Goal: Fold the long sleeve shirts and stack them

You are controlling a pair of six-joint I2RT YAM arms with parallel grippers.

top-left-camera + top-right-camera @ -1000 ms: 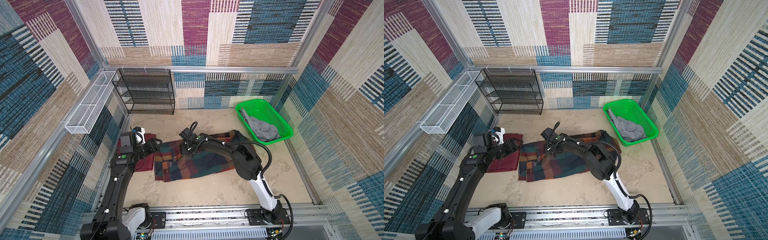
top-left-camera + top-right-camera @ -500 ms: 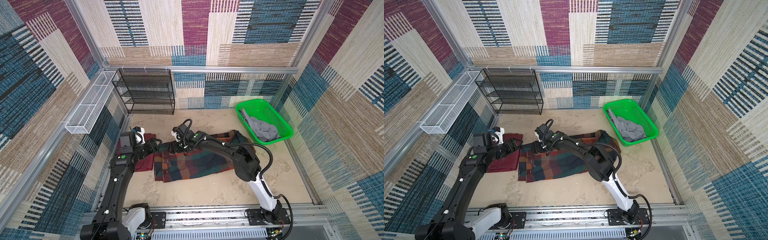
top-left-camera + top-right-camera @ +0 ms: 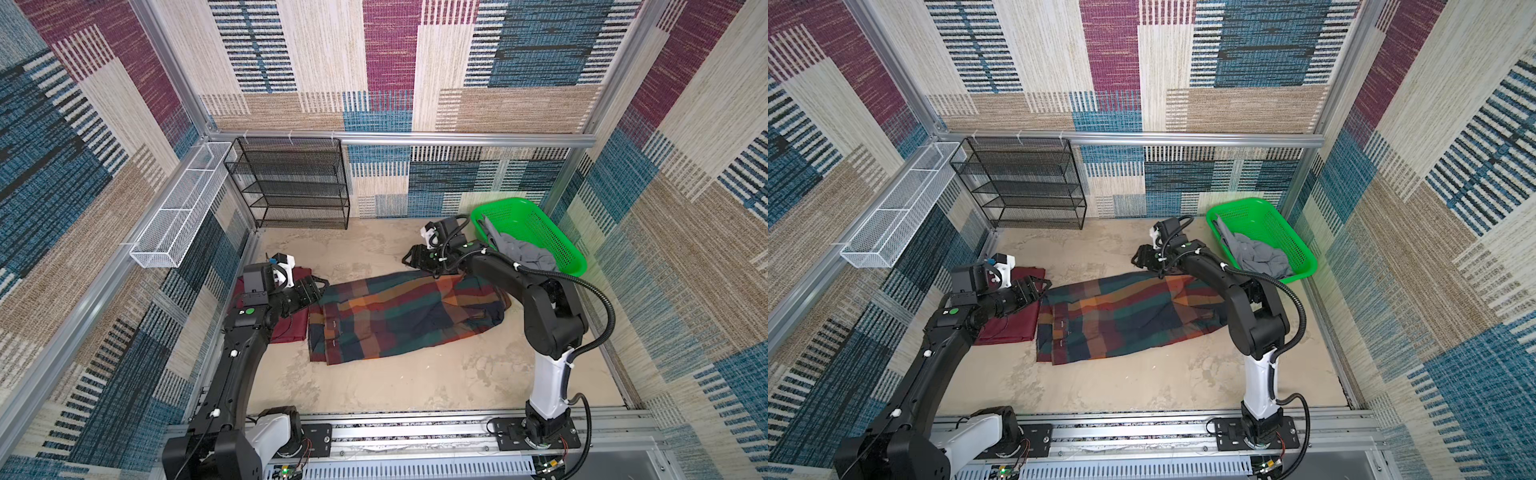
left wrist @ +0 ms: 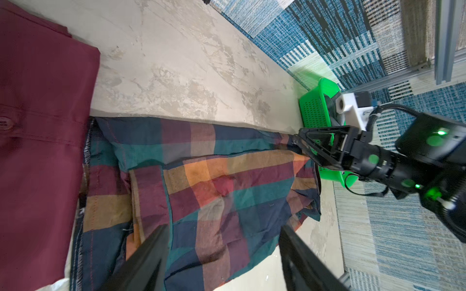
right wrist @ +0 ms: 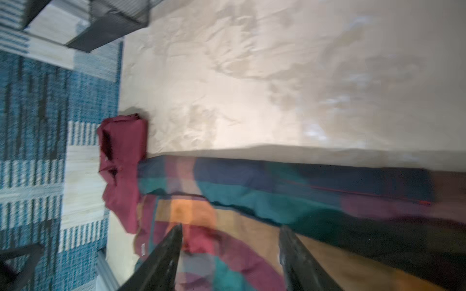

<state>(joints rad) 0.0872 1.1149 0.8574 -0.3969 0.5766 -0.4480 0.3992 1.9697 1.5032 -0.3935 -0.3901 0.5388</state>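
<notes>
With your left gripper (image 3: 319, 286) and right gripper (image 3: 408, 260) both wide and empty at opposite ends of the plaid shirt (image 3: 399, 316) mid-worktop, a one-layer pinch could drag its fold open.

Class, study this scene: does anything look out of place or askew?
The grey shirt lies crumpled in the green basket, not folded. The plaid shirt lies at a slant, and its end near the basket is bunched.
</notes>
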